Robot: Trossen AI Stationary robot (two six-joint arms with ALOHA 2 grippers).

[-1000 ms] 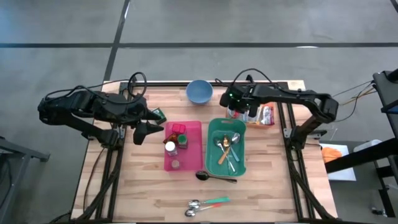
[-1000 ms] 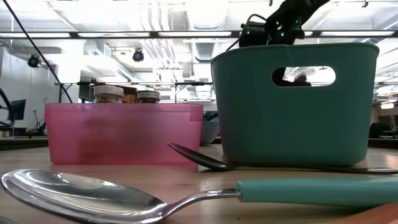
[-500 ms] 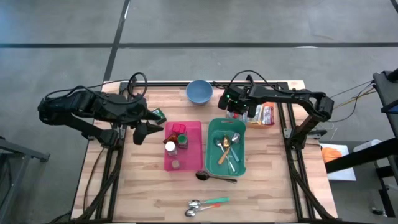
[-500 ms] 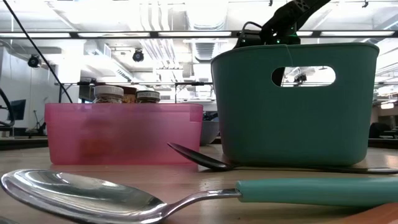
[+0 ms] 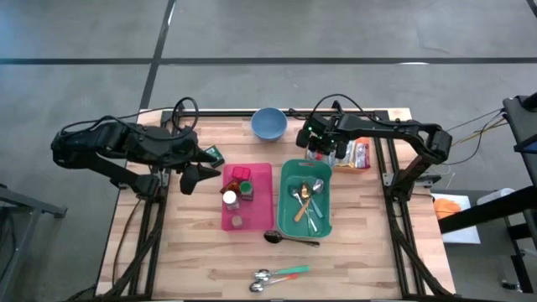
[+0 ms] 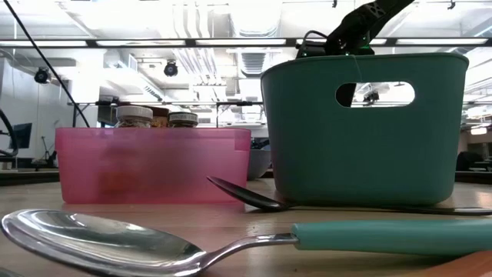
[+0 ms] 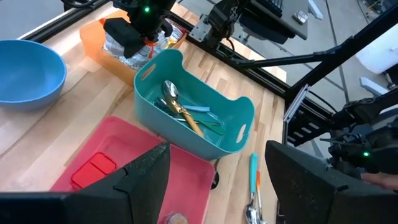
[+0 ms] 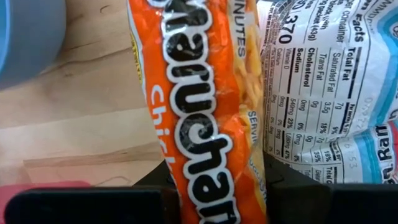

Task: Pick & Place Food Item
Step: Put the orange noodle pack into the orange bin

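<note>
Table: a light wooden table (image 5: 361,243) with black rails along its sides. The boards run across it.
Floor: grey concrete with dark lines, seen all around the table from above.
Room: the low view looks past the table into a big hall with white pipes and long lights on the ceiling.
Right gripper: the right gripper (image 5: 321,151) is at the far side of the table, just behind the teal bin (image 5: 286,201). It is pinching an orange noodle packet (image 8: 205,118) between its dark fingers (image 8: 298,202).
Food item: the noodle packet hangs from the right gripper, at the left end of the orange bin of packets, behind the teal bin. In the left wrist view it shows as a crinkly packet (image 7: 134,46) under the far arm.
Other packets: more noodle packets (image 5: 359,154) lie at the far right of the table, just beside the right gripper.
Left gripper: the left gripper (image 5: 200,172) waits at the left side, near the pink tray (image 5: 262,201). Its fingers (image 7: 140,180) are spread apart with nothing between them.
Teal bin: it sits in the middle of the table and has spoons (image 5: 306,200) inside.
Pink tray: it is just left of the teal bin and holds small jars (image 6: 134,115) and a red box (image 7: 92,169).
Loose spoons: a dark spoon (image 5: 289,239) lies in front of the teal bin. A teal-handled spoon (image 5: 281,273) lies near the front edge.
</note>
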